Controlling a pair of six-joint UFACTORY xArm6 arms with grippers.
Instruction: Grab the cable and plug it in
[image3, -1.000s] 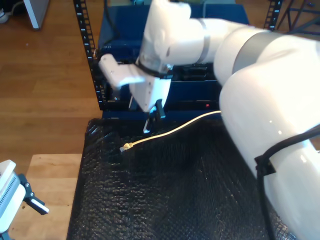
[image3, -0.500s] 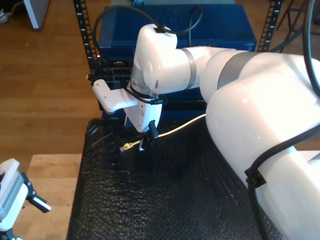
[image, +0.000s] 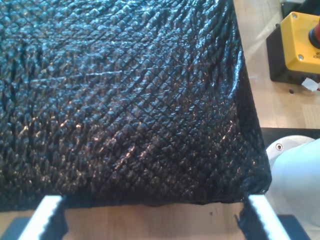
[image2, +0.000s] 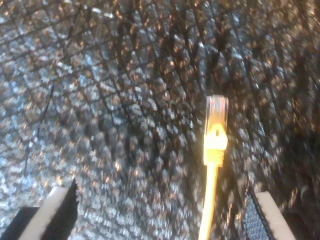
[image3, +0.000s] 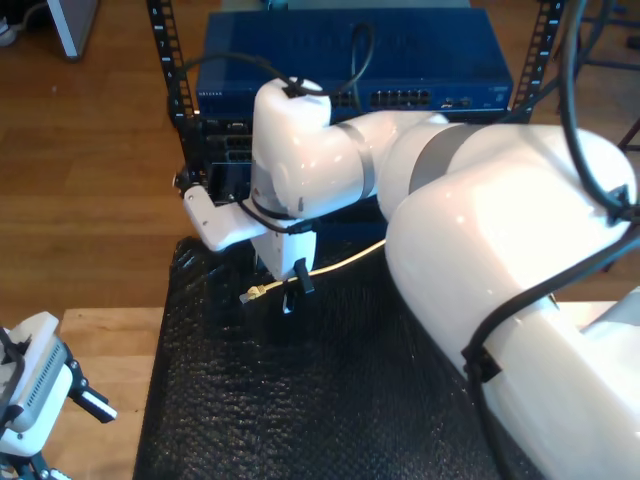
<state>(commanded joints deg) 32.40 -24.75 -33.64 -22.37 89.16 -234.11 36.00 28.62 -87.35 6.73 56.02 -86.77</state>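
Hovering low over the black mat (image3: 330, 400), my second hand (image2: 160, 212) has its fingers (image2: 57, 210) spread wide, one on each side of the cable (image2: 209, 210), which is not yet gripped. In the second wrist view the cord runs up between the open fingers, nearer one finger than the other, and ends in the plug (image2: 216, 120) just ahead of the fingertips, its clear tip pointing away from the hand. The cable's long axis therefore lies square to the line the hand looks down, crossing the gap rather than spanning it, so a straight closing should pinch the cord just behind the plug, though the off-centre line may push it sideways first.

In the exterior view the second hand (image3: 290, 290) hangs from the big white arm near the mat's far edge, the plug (image3: 254, 293) just beside it toward the exterior view's left, and the cable (image3: 345, 260) trails off toward the exterior view's right under the arm. Past the mat's far edge stands the blue switch (image3: 350, 60) in its rack, its ports well apart from the plug.

My first hand (image: 150, 220) is open too, holding nothing, near the mat's (image: 125, 100) other edge over the wooden bench (image: 150, 220); it sits at the exterior view's lower left (image3: 40, 390), far from the cable. The second hand is clearly the nearer one.
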